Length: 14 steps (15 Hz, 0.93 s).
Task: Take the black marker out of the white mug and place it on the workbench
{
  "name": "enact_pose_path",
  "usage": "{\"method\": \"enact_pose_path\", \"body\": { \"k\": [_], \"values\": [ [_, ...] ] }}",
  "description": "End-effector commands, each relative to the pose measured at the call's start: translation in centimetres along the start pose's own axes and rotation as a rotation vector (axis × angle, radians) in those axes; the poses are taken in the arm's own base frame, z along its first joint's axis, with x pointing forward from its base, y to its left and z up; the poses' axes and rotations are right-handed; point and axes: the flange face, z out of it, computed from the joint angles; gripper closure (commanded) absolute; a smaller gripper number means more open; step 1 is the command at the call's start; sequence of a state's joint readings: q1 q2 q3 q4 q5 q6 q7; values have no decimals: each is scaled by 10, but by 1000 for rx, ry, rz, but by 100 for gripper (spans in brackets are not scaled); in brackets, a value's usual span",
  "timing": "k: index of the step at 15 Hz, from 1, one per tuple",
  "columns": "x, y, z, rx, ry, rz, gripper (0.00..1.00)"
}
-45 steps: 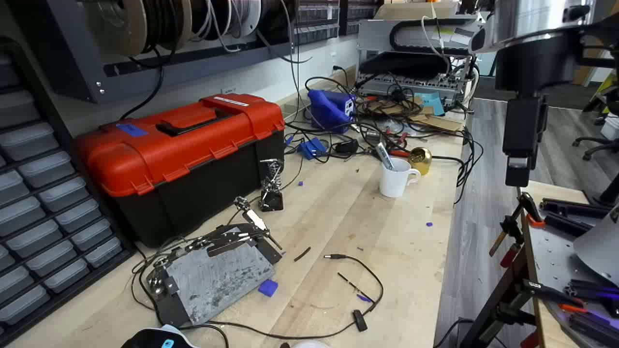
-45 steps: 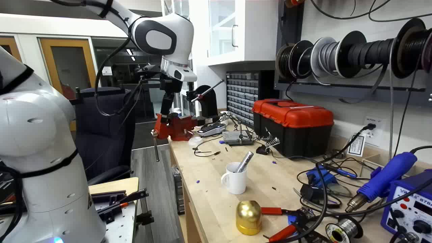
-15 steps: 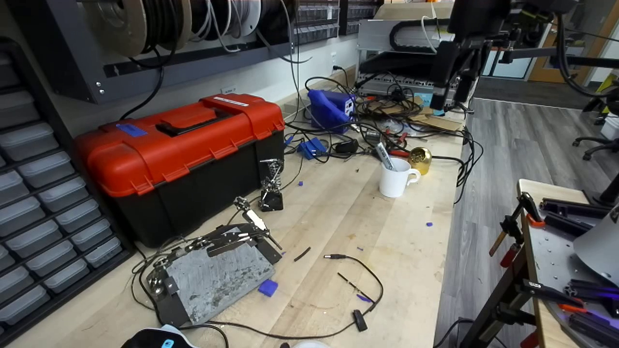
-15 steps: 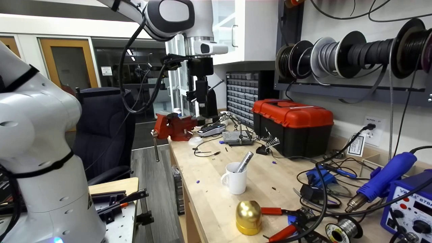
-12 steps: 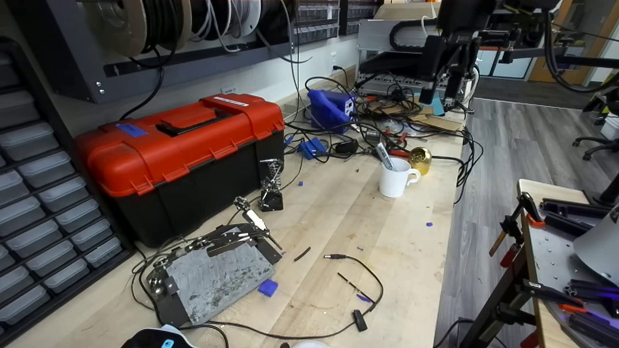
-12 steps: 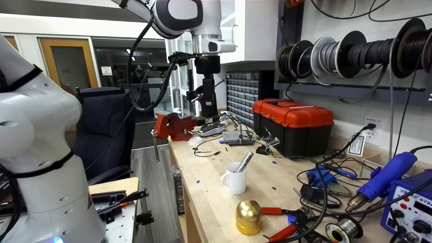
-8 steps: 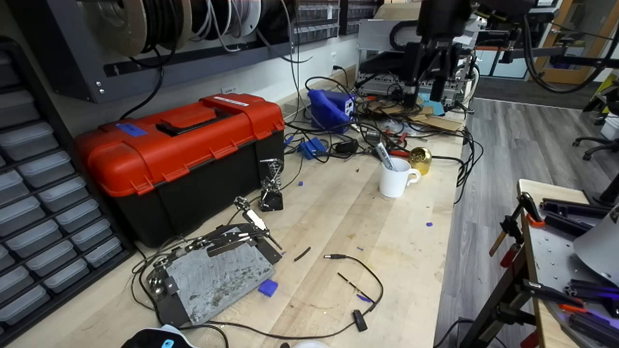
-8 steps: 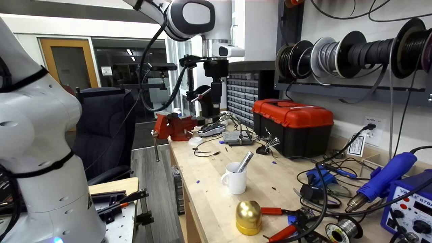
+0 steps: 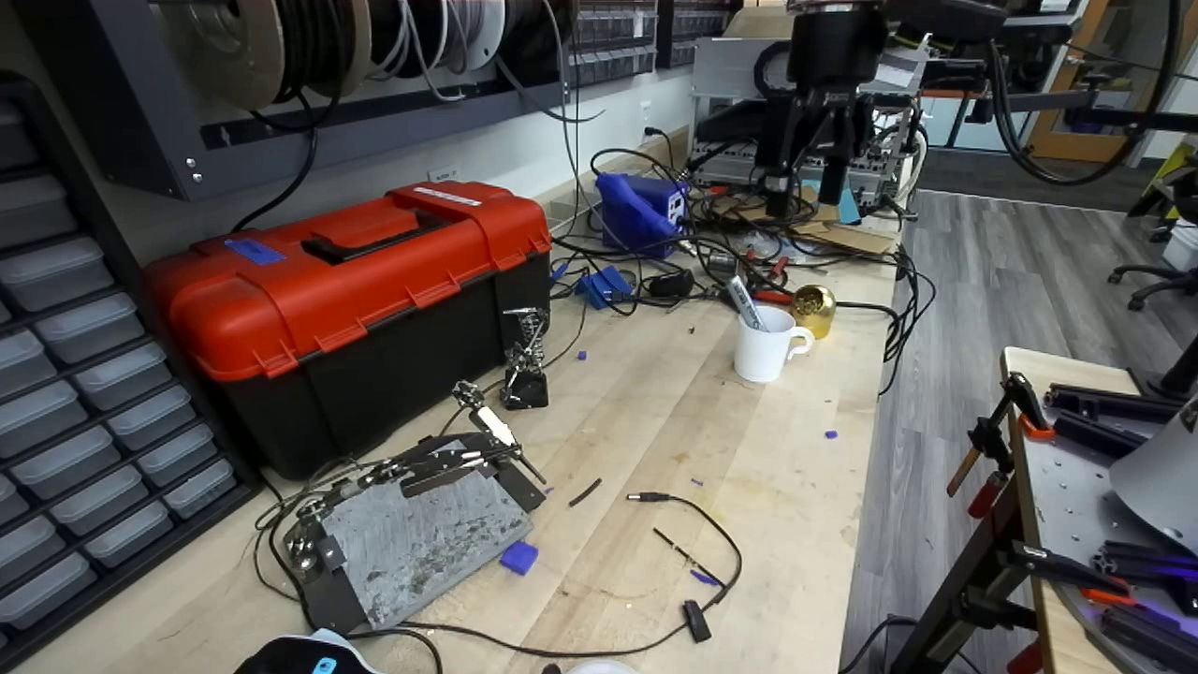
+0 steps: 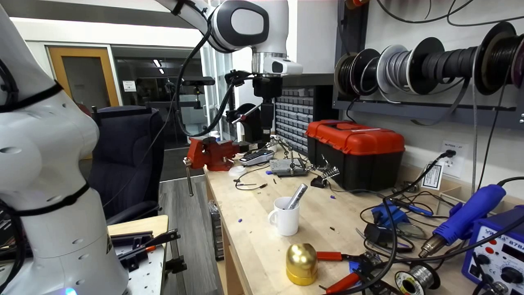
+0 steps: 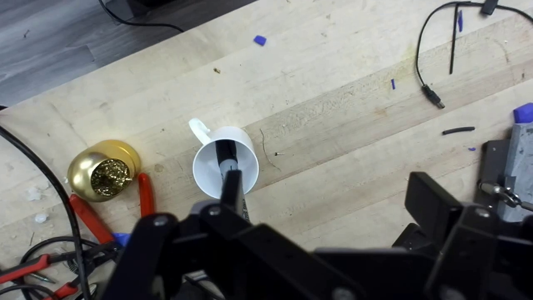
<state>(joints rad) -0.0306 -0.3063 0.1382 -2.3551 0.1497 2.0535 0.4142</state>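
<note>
While marker (image 10: pixel 297 196) in mug (image 10: pixel 286 222), "878" (image 10: pixel 514 244) on blue device (image 10: pixel 497 259).

Red-lidded black toolbox (image 10: pixel 360 164); 1 red vise (image 10: pixel 221 155); gold-coloured pot (image 10: pixel 301 264) just beside red tool handle (image 11: pixel 145 193); blue heat gun (image 10: pixel 470 216).

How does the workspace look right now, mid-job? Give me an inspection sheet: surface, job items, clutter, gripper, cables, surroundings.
Surface: light wooden workbench, stained in places.
Job items: marker leaning in the upright white mug.
Clutter: gold-coloured pot, red-handled tools, scattered blue scraps.
Gripper: open, holding nothing, above the workbench.
Cables: black cable crossing the red-handled tools; unplugged connector on the workbench.
Surroundings: closed red-lidded toolbox, red vise, dark chair.
</note>
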Motion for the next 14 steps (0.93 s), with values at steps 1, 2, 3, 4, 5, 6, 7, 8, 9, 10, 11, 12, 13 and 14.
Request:
{"method": "enact_pose_path", "body": {
  "k": [1, 2, 3, 4, 5, 6, 7, 8, 9, 10, 11, 12, 13, 14],
  "values": [
    [5, 1, 6, -21, 14, 2, 0],
    [9, 5, 9, -29, 18, 7, 0],
    [12, 9, 11, -41, 24, 11, 0],
    [15, 12, 13, -56, 41, 7, 0],
    [18, 16, 15, -70, 49, 7, 0],
    [22, 19, 18, -86, 65, 0, 0],
    [26, 23, 20, -97, 78, -17, 0],
    [31, 26, 23, -104, 87, -23, 0],
    [35, 28, 25, -111, 91, -27, 0],
    [40, 30, 28, -115, 90, -34, 0],
    [44, 31, 31, -118, 85, -33, 0],
    [46, 32, 35, -121, 81, -36, 0],
    [50, 33, 38, -118, 80, -40, 0],
    [53, 34, 42, -112, 80, -38, 0]
  ]
}}
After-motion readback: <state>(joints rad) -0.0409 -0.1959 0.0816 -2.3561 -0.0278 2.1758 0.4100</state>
